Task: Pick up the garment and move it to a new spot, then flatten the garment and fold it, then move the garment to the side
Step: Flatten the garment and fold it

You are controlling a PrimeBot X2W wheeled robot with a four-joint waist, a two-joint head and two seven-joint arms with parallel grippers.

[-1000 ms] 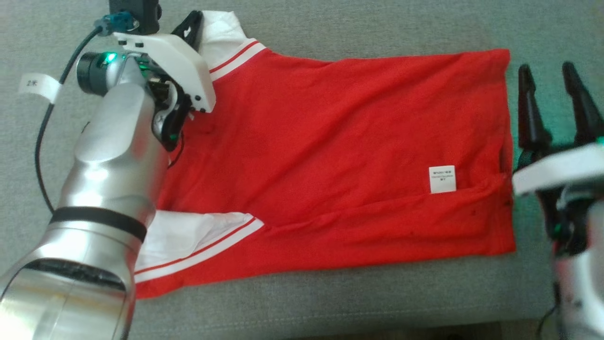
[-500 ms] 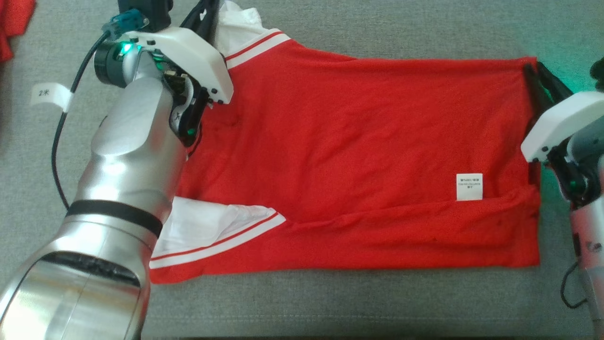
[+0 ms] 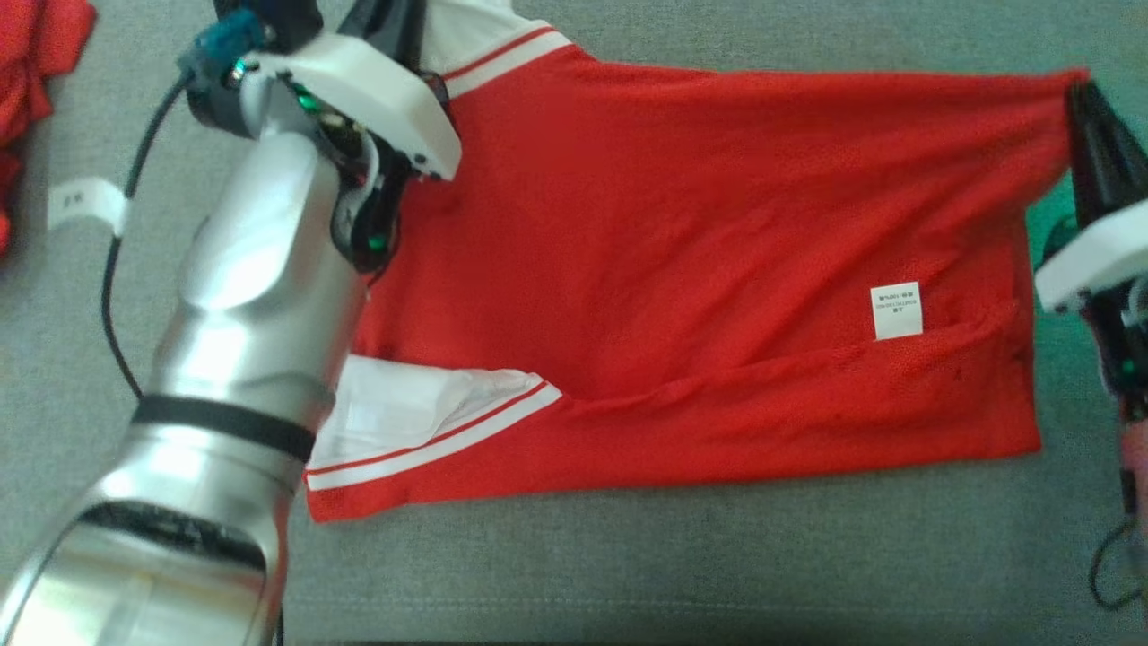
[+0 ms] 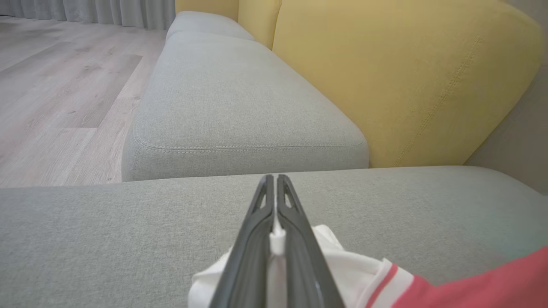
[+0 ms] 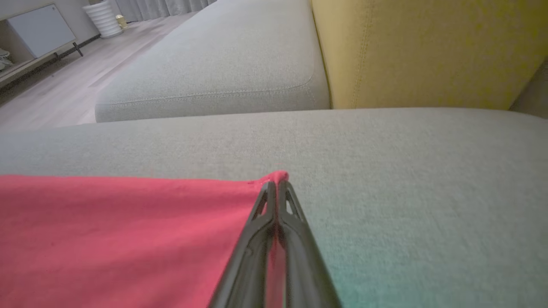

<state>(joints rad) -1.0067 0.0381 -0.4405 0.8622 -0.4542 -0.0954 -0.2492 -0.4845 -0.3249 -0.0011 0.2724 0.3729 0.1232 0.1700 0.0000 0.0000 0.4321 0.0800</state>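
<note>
**Item:** red T-shirt (image 3: 700, 251) with white sleeves and red-striped cuffs.

**Location:** spread across the grey seat cushion (image 3: 628, 574) of a sofa. The collar end is to the robot's left and the hem to its right. A yellow back cushion (image 4: 406, 77) stands beyond.

**Condition:** largely flat. A long lapped ridge runs along the near edge, from the near sleeve (image 3: 421, 413) towards the hem, passing just under the white care label (image 3: 896, 310).

**Left gripper** (image 4: 275, 182): fingers pressed together on the far sleeve (image 4: 342, 256), with white cloth sandwiched between them.

**Right gripper** (image 5: 276, 185): fingers pinched on the far hem corner (image 5: 277, 174), with a nub of red cloth poking past the tips.

**Also present:** a red heap (image 3: 36, 45) at the cushion's far left, cropped by the frame, possibly more clothing.

**Step in hand:** judged to be the flattening stage, with both far corners gripped.

**Next move calls for:**
- Both arms travel together and keep the far edge taut between them.
- They either draw the cloth to smooth the near ridge or carry the far edge over to the near one for the fold.
- An uneven pull would skew the shirt.
</note>
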